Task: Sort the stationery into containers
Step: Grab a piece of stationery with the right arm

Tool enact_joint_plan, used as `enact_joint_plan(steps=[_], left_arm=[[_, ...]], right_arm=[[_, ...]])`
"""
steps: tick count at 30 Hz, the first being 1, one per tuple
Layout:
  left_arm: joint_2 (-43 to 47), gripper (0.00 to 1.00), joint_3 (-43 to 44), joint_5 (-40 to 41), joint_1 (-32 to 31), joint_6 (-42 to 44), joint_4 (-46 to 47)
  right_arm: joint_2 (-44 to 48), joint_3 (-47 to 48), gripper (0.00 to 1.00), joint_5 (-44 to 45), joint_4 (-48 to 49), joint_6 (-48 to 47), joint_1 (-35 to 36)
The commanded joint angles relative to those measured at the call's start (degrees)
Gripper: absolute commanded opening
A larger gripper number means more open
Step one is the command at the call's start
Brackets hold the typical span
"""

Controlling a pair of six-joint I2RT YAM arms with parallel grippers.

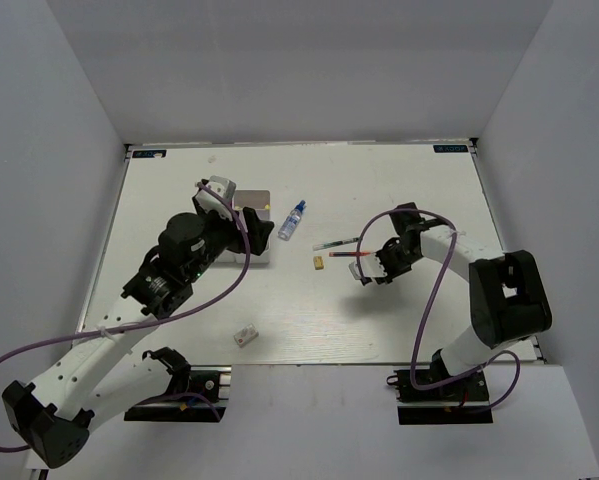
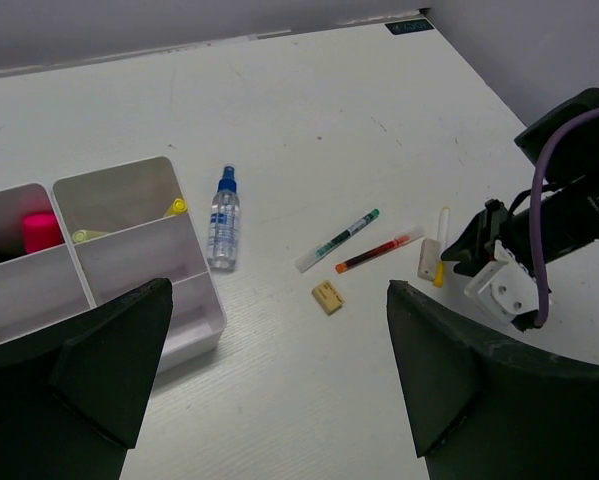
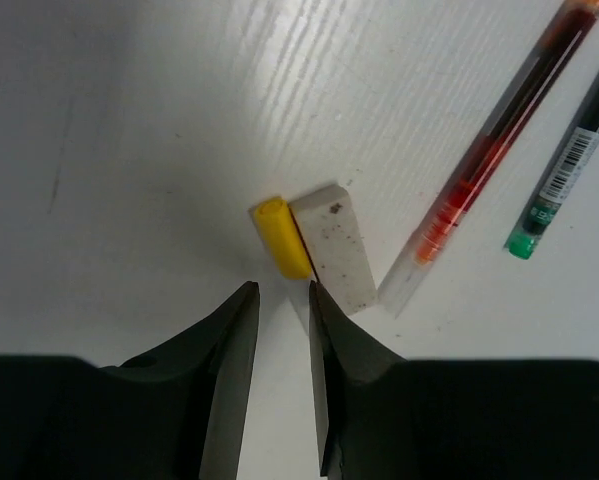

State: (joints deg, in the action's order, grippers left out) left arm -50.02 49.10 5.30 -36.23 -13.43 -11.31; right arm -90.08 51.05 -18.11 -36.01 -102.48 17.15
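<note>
The white four-cell box (image 2: 139, 255) lies at the left of the left wrist view and holds a pink-ended marker (image 2: 41, 232) and yellow-ended markers (image 2: 174, 208). My left gripper (image 2: 279, 300) is wide open and empty, above the table beside the box (image 1: 254, 198). A green pen (image 3: 569, 160), a red pen (image 3: 499, 150), a small white block (image 3: 334, 248) and a yellow pen (image 3: 282, 236) lie together. My right gripper (image 3: 282, 292) is low over the table. Its jaws are slightly apart and empty, tips just short of the yellow pen.
A small spray bottle (image 1: 292, 220) lies right of the box. A tan eraser (image 1: 319, 262) lies left of the pens. A small white piece (image 1: 244, 336) lies near the table's front edge. Grey walls enclose the table on three sides.
</note>
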Motion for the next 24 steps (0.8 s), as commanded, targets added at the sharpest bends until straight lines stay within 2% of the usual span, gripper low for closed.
enact_joint_plan(steps=[1,14,21,22,24], left_arm=[[1.50,0.97,-0.85,-1.87,0.19,0.69,0.24],[1.50,0.97,-0.85,-2.93,0.19,0.69,0.24],[2.03,0.97,-1.38,-2.93,0.19,0.69,0.24],[2.03,0.97,-1.38,-2.93,0.19,0.69,0.24],[2.03,0.97,-1.38,-2.93,0.19,0.69,0.24]], right_arm=[[-1.06,2.13,0.33,1.67,0.58,-1.23,-0.45],[-5.72,3.62,0.37,3.78,1.90,-1.85,-0.53],[-1.42,3.88,0.38,2.55,2.70,-1.94,-1.94],[-1.06,4.23,0.40,2.38,2.61,-1.85,-2.03],[-0.80,5.11,0.52,2.73,2.70,-1.76,-2.47]])
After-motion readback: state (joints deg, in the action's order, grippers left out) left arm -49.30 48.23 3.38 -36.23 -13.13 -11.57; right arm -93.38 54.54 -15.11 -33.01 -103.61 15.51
